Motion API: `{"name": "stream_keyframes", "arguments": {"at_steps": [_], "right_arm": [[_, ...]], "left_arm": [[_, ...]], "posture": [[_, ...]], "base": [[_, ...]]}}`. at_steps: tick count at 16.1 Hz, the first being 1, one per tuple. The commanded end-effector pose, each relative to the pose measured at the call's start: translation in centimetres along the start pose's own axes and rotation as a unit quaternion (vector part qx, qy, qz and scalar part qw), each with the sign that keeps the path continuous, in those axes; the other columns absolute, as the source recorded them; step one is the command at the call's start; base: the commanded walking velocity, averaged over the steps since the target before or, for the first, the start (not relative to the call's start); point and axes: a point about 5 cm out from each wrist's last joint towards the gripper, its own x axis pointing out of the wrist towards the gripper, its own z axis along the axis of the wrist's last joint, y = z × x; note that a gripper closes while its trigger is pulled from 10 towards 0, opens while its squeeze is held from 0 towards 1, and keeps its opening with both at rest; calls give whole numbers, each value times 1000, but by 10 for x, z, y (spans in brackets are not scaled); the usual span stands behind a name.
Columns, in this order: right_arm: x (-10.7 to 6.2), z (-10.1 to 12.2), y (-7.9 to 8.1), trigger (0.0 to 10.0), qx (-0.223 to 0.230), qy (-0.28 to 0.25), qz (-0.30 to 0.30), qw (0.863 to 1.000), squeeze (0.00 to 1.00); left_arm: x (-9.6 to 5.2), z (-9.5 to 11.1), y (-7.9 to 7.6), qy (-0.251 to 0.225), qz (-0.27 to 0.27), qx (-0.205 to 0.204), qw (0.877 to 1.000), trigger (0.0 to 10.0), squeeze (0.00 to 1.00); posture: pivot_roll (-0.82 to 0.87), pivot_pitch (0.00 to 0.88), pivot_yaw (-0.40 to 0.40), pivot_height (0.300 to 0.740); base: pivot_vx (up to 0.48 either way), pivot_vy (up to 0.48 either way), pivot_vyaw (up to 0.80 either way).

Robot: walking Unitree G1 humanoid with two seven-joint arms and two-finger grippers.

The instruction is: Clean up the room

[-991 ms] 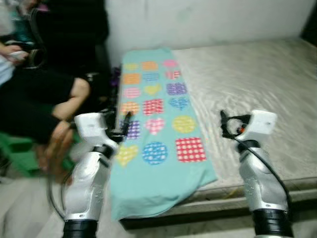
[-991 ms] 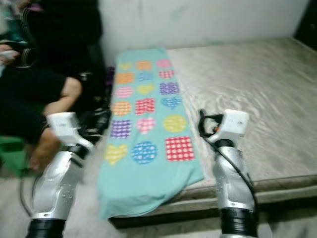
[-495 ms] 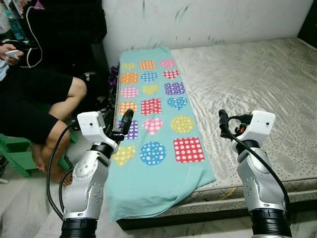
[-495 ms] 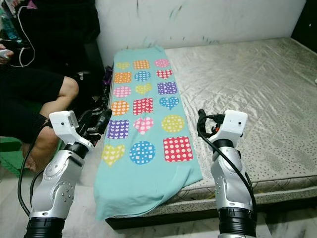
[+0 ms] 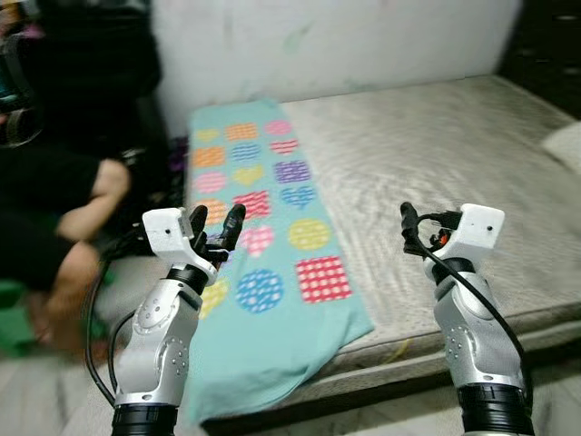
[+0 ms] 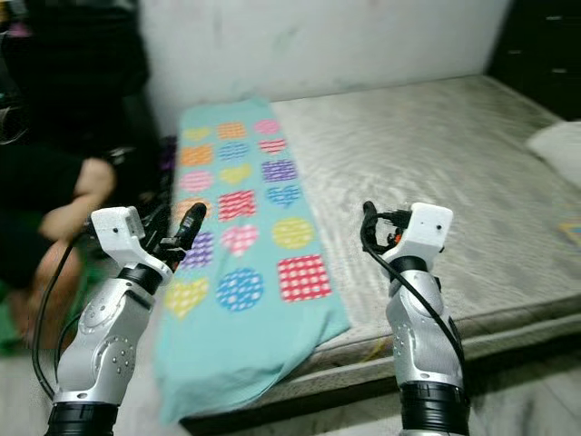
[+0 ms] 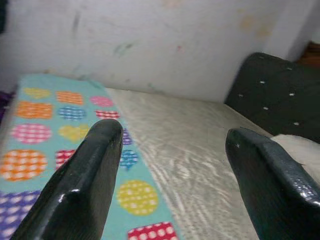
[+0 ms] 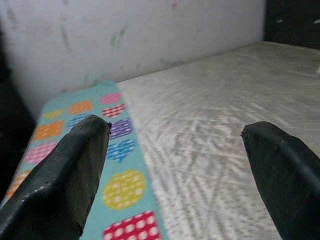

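A teal blanket (image 5: 263, 263) printed with coloured dotted hearts, circles and squares lies along the left side of a bare grey mattress (image 5: 436, 154), its near end hanging over the bed's front edge. My left gripper (image 5: 218, 222) is held up over the blanket's left edge, open and holding nothing. In the left wrist view, the left gripper (image 7: 172, 132) looks across the blanket (image 7: 40, 135) toward the white wall. My right gripper (image 5: 410, 227) is raised over the mattress to the right of the blanket. The right gripper (image 8: 175, 127) is wide open and holds nothing.
A person (image 5: 82, 200) in dark clothes sits close to the bed's left side, legs near my left arm. A white pillow (image 6: 558, 145) lies at the mattress's right edge. A dark padded headboard (image 7: 272, 95) stands at the far right. A white wall (image 5: 318, 36) backs the bed.
The whole view has swung to the right, so the bed and person sit further left and the pillow has come in. Both arms keep their raised pose.
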Motion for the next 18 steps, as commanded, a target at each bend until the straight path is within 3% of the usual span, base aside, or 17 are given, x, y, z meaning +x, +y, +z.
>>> {"name": "stream_keyframes", "arguments": {"at_steps": [1,15,18], "right_arm": [[1,0,7,10000,4,0,7,1000,0],[6,1,7,10000,-1,-3,7,1000,0],[4,-1,7,10000,-1,-2,7,1000,0]], "left_arm": [[-1,4,4,-7,7,6,1000,10000,0],[1,6,4,-9,2,6,1000,10000,0],[0,5,4,-6,6,5,1000,10000,0]], "posture": [[-125,0,67,740],[-121,0,65,740],[-120,0,66,740]], "base": [[0,0,0],[0,0,0],[0,0,-685]]}}
